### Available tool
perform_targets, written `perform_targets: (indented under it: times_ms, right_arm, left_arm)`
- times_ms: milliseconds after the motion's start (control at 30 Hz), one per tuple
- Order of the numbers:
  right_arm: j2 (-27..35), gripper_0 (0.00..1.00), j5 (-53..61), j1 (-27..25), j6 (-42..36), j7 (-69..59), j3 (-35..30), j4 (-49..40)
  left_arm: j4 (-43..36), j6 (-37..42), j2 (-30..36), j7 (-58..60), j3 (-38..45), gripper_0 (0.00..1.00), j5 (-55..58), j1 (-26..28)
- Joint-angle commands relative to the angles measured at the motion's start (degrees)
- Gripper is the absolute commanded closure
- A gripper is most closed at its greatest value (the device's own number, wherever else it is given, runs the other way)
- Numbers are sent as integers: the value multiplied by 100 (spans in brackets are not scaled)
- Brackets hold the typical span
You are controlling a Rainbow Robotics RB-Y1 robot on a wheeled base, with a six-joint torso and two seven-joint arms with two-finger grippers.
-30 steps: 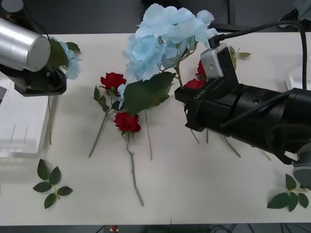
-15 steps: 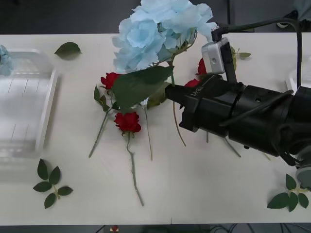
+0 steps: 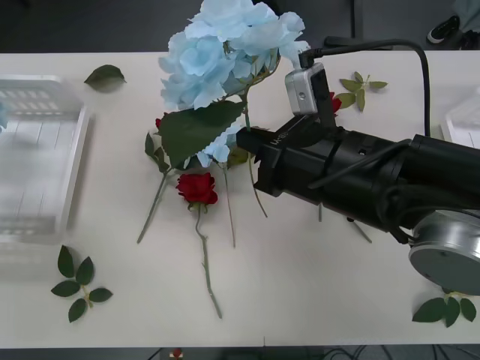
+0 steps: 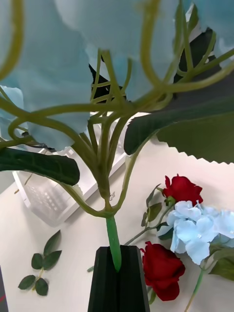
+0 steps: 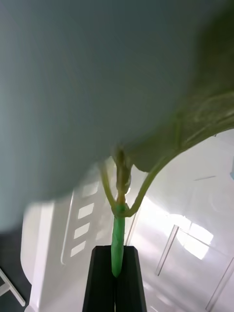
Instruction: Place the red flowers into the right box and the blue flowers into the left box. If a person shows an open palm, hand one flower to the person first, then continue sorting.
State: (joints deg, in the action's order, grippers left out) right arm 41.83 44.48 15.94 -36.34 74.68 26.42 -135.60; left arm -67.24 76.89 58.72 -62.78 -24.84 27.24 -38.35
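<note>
Our right gripper (image 4: 118, 265), jaws clenched on a blue hydrangea's stem (image 4: 113, 241), holds it above the surface; our left gripper (image 5: 116, 273) grips another over the left box (image 3: 45, 150), so next we lower and release.

A broad cream-white table (image 3: 315, 300) runs nearly the whole width of the front view, evenly lit, with soft shadows. Its far edge crosses the upper part of the frame; behind it lies a dark strip of floor (image 3: 90, 26). Along the bottom edge, the table's near edge gives way to darkness.
</note>
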Motion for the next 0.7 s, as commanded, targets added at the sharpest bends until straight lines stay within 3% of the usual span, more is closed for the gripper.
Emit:
perform_targets:
  times_ms: [33, 100, 233, 400, 700]
  right_arm:
    - [9, 100, 17, 59, 48, -94, -32, -142]
    - [9, 100, 17, 59, 48, -94, -32, -142]
    - [9, 100, 17, 59, 48, -94, -32, -142]
    - [9, 100, 17, 59, 48, -94, -32, -142]
    - [9, 100, 17, 59, 48, -94, -32, -142]
  left_arm:
    - [-79, 11, 60, -67, 67, 57, -35, -85]
    - [-79, 11, 60, -76, 67, 43, -26, -85]
    - [-70, 11, 60, -111, 67, 28, -26, -85]
    - [-79, 11, 60, -182, 67, 0, -17, -94]
    - [-88, 55, 60, -955, 330, 0, 449, -94]
